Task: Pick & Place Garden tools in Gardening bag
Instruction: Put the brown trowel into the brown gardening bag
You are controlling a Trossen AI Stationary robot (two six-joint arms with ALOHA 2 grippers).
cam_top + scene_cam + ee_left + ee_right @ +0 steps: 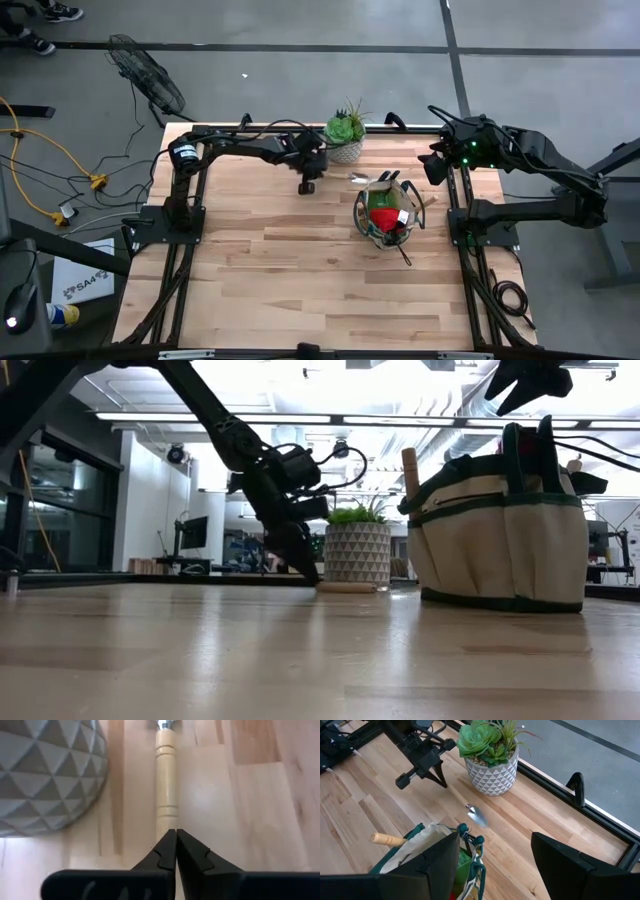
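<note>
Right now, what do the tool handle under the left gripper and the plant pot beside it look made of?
The handle looks like pale turned wood with a smooth finish: grooved rings, faint grain. The pot looks like matte ceramic or cement, with raised triangular facets; which one is unclear. The left gripper is shut just above the handle's end.

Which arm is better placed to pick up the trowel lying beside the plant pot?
Left. Its claw, shut, sits at the trowel's handle end. The right claw, open, hangs above the gardening bag.
</note>
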